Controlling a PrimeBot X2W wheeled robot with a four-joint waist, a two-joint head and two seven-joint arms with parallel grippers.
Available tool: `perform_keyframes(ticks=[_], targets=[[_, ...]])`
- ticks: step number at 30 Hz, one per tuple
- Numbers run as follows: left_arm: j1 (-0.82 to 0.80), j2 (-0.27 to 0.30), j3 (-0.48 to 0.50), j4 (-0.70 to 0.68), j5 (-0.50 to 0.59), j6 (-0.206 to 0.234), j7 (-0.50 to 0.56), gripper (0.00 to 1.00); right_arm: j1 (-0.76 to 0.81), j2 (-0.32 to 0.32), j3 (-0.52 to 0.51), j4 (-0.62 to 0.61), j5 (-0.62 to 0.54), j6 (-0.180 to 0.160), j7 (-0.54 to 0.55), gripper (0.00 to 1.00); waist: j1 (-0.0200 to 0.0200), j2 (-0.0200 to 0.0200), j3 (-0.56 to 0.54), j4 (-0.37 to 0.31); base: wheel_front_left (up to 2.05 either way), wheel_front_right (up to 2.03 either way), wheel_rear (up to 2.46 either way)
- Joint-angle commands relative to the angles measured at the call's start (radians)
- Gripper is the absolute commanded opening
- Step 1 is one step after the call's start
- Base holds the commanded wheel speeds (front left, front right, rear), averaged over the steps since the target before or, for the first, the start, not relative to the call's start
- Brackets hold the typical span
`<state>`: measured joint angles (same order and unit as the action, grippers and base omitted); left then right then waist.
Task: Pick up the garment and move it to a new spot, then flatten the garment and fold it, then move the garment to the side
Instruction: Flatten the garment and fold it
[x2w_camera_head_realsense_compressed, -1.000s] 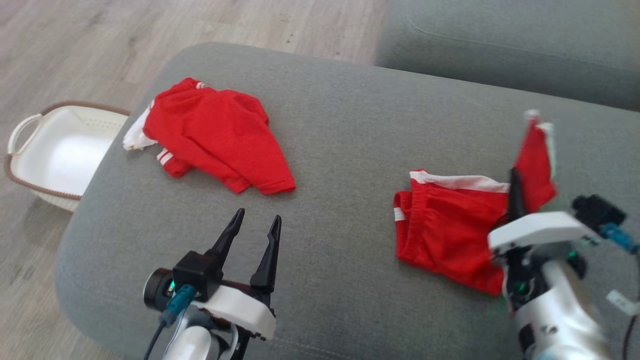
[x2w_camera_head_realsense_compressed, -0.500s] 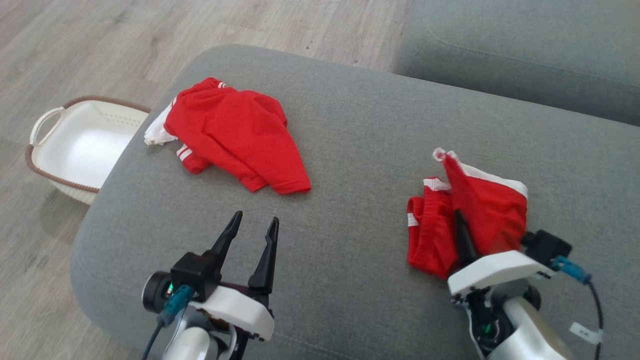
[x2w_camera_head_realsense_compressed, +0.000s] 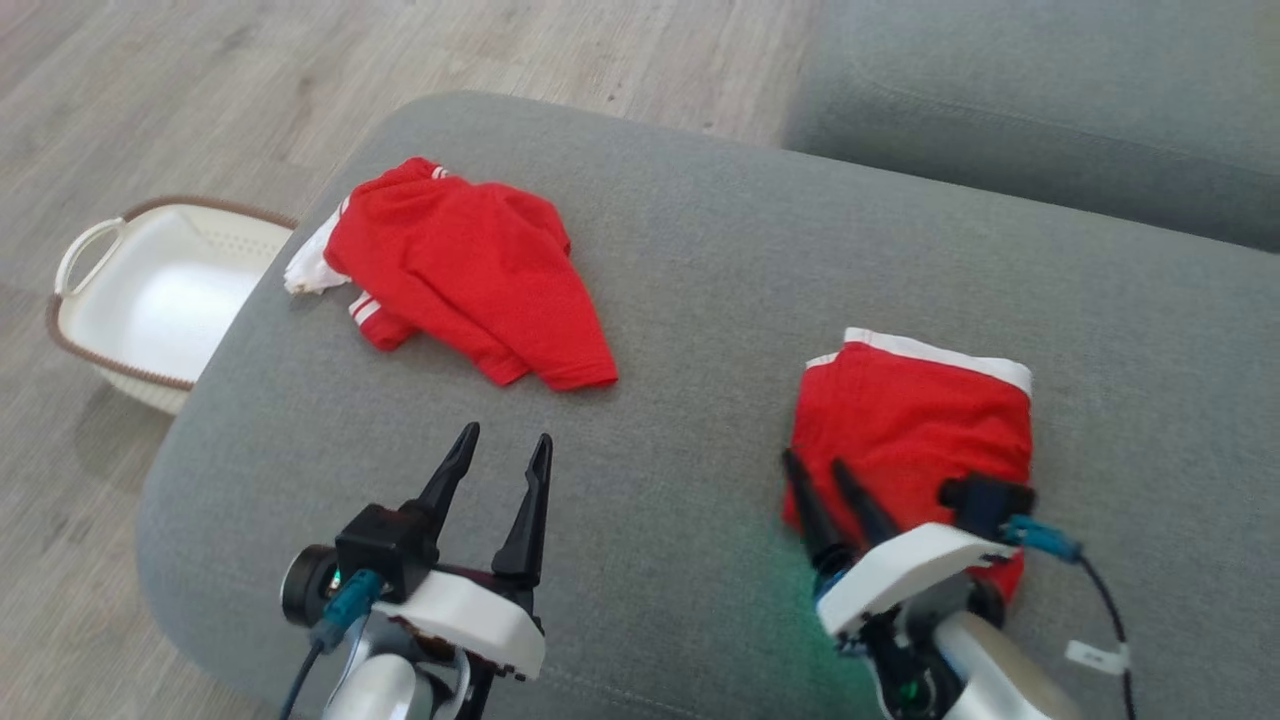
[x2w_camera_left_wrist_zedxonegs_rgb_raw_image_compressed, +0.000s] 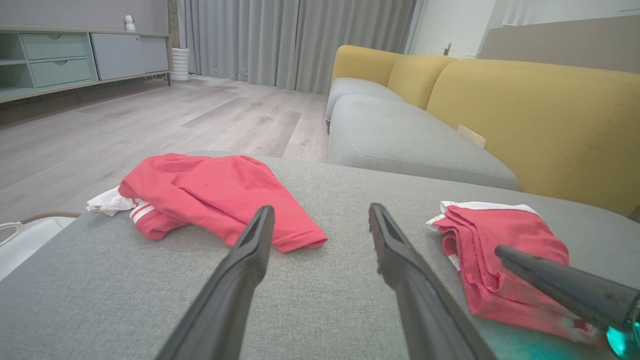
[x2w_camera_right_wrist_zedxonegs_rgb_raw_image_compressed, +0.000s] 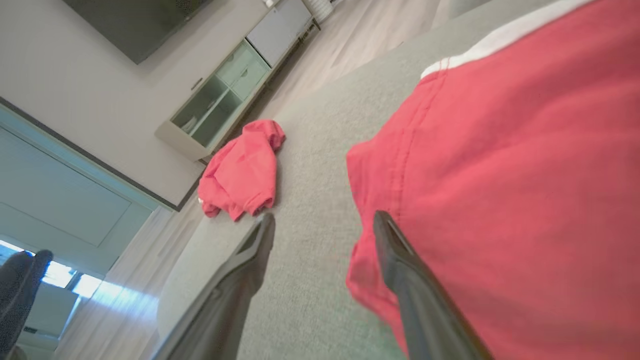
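Note:
Folded red shorts (x2w_camera_head_realsense_compressed: 915, 420) with a white waistband lie flat on the right of the grey cushion (x2w_camera_head_realsense_compressed: 700, 250). My right gripper (x2w_camera_head_realsense_compressed: 812, 462) stands open at their near-left edge, one finger over the red cloth and the other over bare cushion, holding nothing. The right wrist view shows these shorts (x2w_camera_right_wrist_zedxonegs_rgb_raw_image_compressed: 500, 175) beside that open gripper (x2w_camera_right_wrist_zedxonegs_rgb_raw_image_compressed: 324, 217). My left gripper (x2w_camera_head_realsense_compressed: 506, 435) hovers open and empty over the cushion's near middle, apart from both garments. In the left wrist view the shorts (x2w_camera_left_wrist_zedxonegs_rgb_raw_image_compressed: 500, 235) sit right of the open left gripper (x2w_camera_left_wrist_zedxonegs_rgb_raw_image_compressed: 321, 210).
A crumpled red shirt (x2w_camera_head_realsense_compressed: 470, 270) with white trim lies at the cushion's far left. A white basket (x2w_camera_head_realsense_compressed: 160, 300) stands on the wooden floor beyond the left edge. Another grey seat (x2w_camera_head_realsense_compressed: 1050, 100) lies at the far right, with yellow backrests (x2w_camera_left_wrist_zedxonegs_rgb_raw_image_compressed: 540, 115) behind.
My right gripper carried a raised flap of the shorts leftward over the rest, let it go and opened. The shorts now lie folded flat. The left gripper stayed put.

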<state>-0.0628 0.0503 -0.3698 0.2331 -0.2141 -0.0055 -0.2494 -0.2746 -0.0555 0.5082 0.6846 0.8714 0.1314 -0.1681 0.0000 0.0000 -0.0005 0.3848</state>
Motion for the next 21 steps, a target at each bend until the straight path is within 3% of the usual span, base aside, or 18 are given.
perform_keyframes(ticks=[1,4,10,15,21], targets=[[-0.027,0.000,0.039,-0.028,-0.006,0.006,-0.012,1.00,-0.029,0.005,0.043,-0.035,0.006,-0.001,0.019,1.00,0.0000,0.0000,-0.009,-0.014,0.00,0.00,0.00],[-0.029,0.000,0.039,-0.029,-0.008,0.004,-0.012,1.00,-0.044,-0.002,0.083,-0.062,-0.023,-0.001,0.024,1.00,0.0000,0.0000,-0.015,-0.040,0.00,0.00,0.00],[-0.044,0.000,0.033,-0.034,-0.005,0.000,-0.012,1.00,-0.076,-0.071,0.052,-0.117,-0.119,-0.001,-0.035,1.00,0.0000,0.0000,-0.023,-0.099,0.00,0.00,0.00],[-0.052,0.000,0.047,-0.046,-0.003,0.012,-0.012,1.00,-0.062,-0.128,-0.056,-0.169,-0.337,-0.001,-0.081,1.00,0.0000,0.0000,-0.029,-0.159,0.00,0.00,0.00],[-0.043,0.000,0.062,-0.082,0.002,0.026,-0.012,1.00,0.034,-0.092,-0.254,-0.299,-0.531,-0.001,-0.092,1.00,0.0000,0.0000,-0.029,-0.212,0.00,0.00,0.00]])
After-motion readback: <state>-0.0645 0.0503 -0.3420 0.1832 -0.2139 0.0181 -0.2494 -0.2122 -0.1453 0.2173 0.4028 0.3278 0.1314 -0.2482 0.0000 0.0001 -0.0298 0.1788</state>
